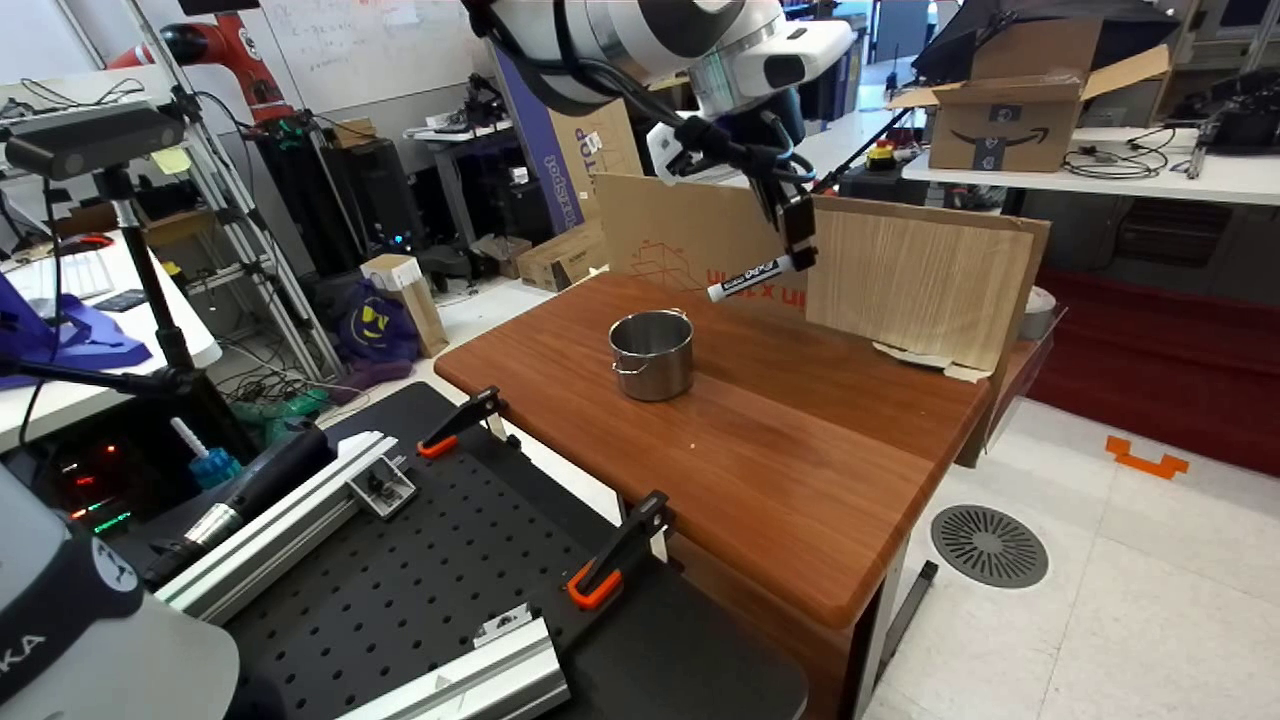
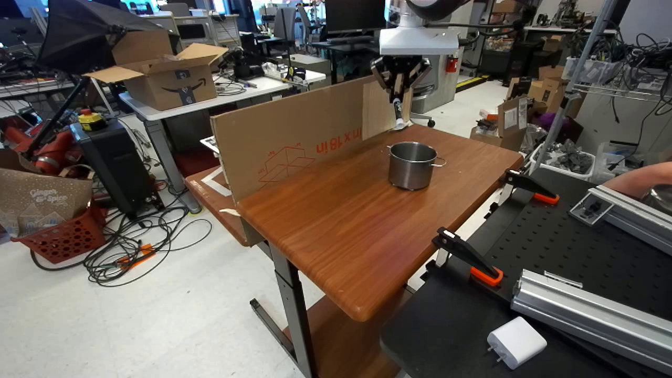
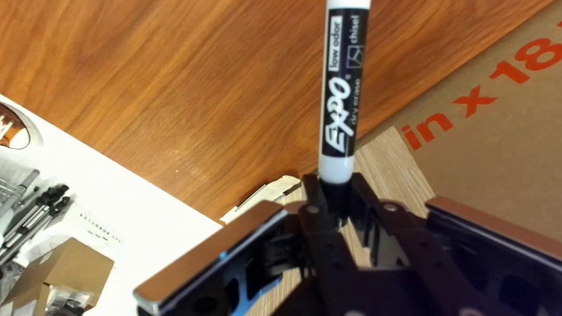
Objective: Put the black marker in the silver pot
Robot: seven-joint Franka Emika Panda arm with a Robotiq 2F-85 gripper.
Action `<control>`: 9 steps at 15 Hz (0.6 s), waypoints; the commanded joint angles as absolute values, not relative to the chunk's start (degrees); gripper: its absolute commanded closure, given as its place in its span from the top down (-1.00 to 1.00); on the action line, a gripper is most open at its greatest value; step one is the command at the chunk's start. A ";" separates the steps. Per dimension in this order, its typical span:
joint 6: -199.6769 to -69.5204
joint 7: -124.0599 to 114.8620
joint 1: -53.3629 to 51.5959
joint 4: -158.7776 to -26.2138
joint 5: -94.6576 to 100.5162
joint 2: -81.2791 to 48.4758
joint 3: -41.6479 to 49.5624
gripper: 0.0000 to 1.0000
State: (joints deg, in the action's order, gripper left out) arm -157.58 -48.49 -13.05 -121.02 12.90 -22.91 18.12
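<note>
The black marker [image 3: 344, 87] is an Expo pen with a white body, a black label and a black cap. My gripper [image 3: 336, 188] is shut on its cap end, and the rest of the marker sticks out from the fingertips. In an exterior view the marker [image 1: 750, 278] hangs tilted above the table, away from the pot. It also shows under the gripper [image 2: 397, 97] in an exterior view [image 2: 398, 111]. The silver pot [image 1: 655, 365] stands upright on the table with small wire handles, and it shows in both exterior views [image 2: 410, 172]. The pot is out of the wrist view.
A cardboard panel [image 1: 690, 220] with a wood-pattern sheet [image 1: 910, 290] stands along the far edge of the brown table [image 1: 800, 470]. Two black and orange clamps [image 1: 620, 550] grip the edge of a black perforated board [image 1: 430, 590] beside the table. A white charger [image 2: 517, 342] lies on that board.
</note>
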 commanded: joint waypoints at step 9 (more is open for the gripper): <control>-162.04 -71.37 -23.51 -127.83 41.37 -18.15 27.33 -0.90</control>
